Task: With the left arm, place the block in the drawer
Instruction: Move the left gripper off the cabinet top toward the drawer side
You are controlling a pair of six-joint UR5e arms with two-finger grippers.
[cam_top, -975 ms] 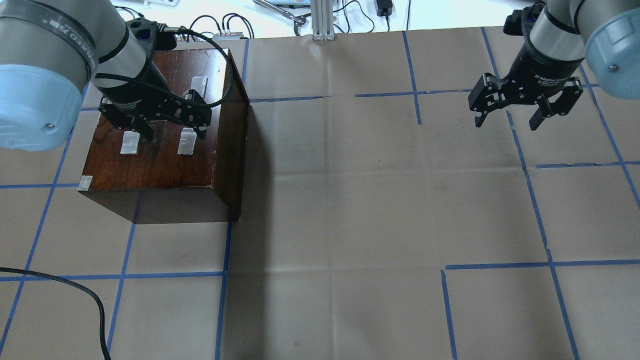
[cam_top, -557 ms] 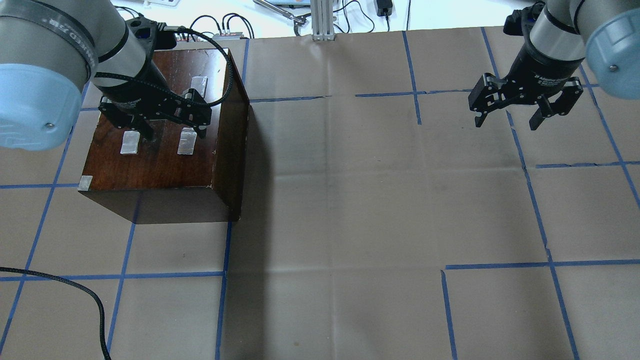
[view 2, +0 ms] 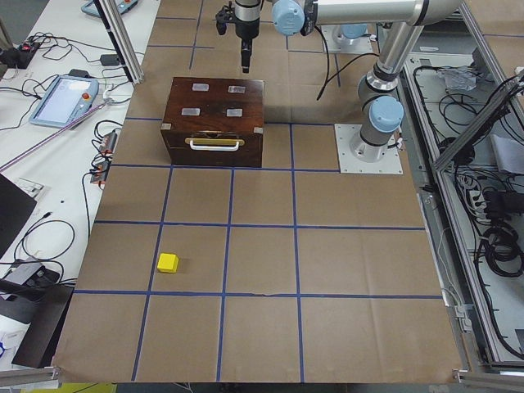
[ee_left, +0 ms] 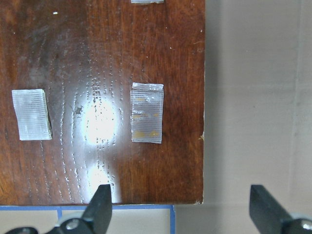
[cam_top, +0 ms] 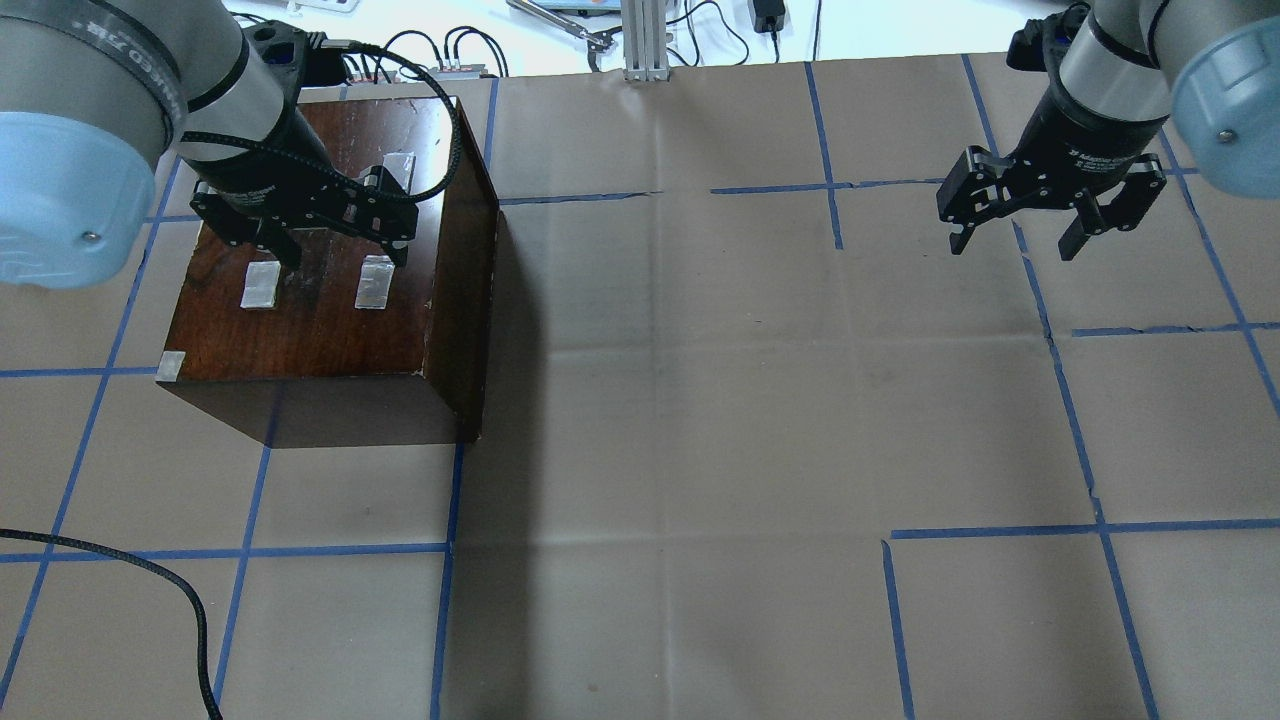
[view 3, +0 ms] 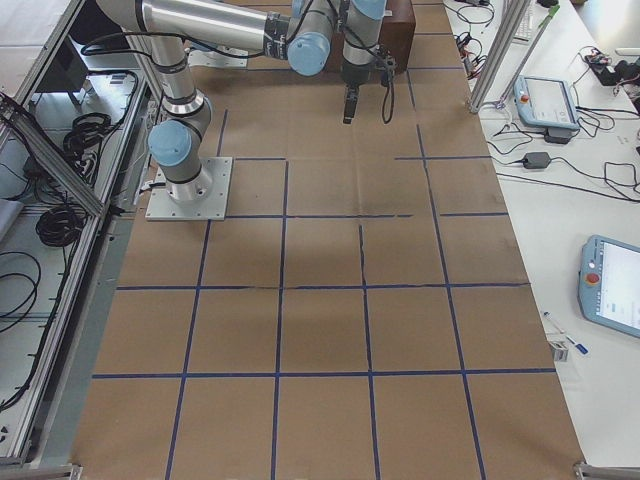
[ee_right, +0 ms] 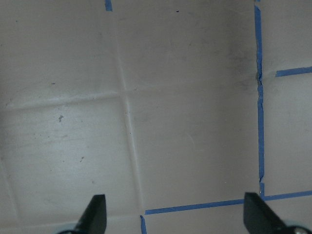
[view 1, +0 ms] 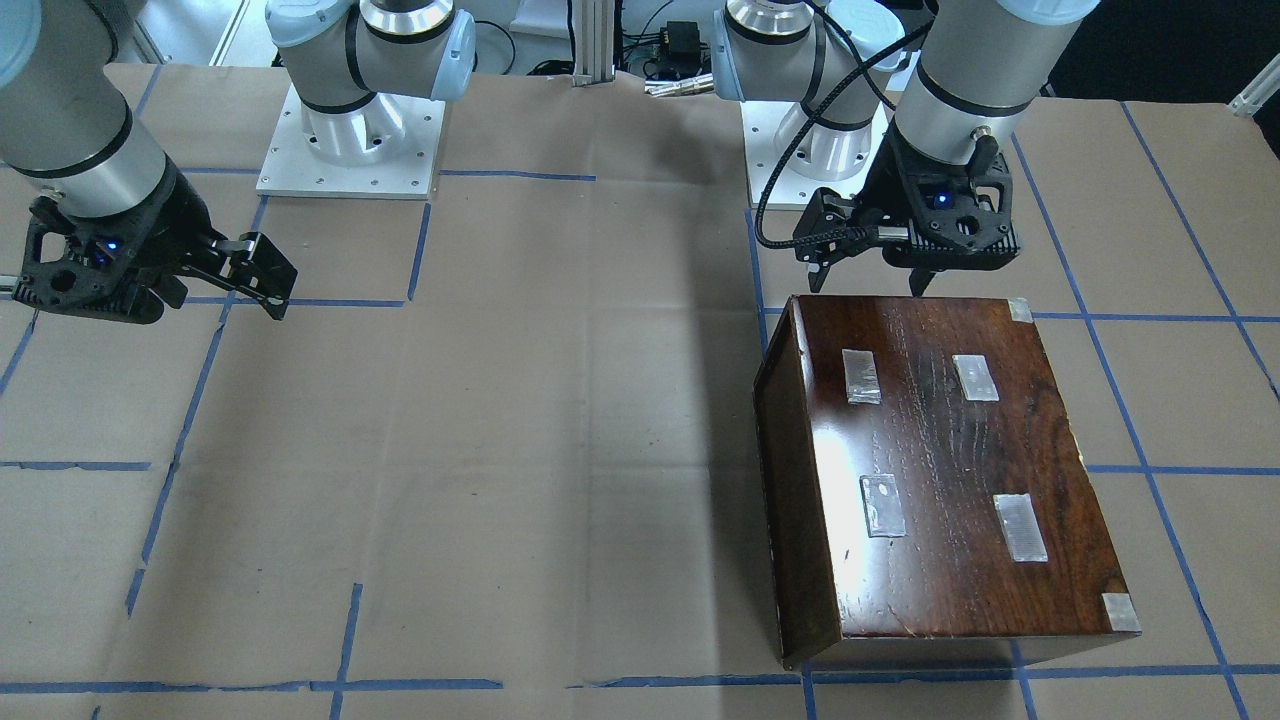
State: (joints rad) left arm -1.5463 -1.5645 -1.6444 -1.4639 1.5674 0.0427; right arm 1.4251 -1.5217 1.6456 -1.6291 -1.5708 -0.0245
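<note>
Yellow block (view 2: 168, 263) lies between the wooden box (cam_top: 320, 320) and the tabletop's edge on the robot's left, nearer the operators' edge, well apart from the left gripper (cam_top: 342, 248), whose jaws hang apart above the box. The drawer (view 2: 214, 149) fronts that edge. The right gripper (cam_top: 1012, 245), jaws apart, is farther.

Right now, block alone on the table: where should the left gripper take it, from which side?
Grip the block across two opposite side faces, coming straight down. It sits flat on the table, nothing touching it, so every side is free; being low, a sideways approach would likely scrape the table.
</note>
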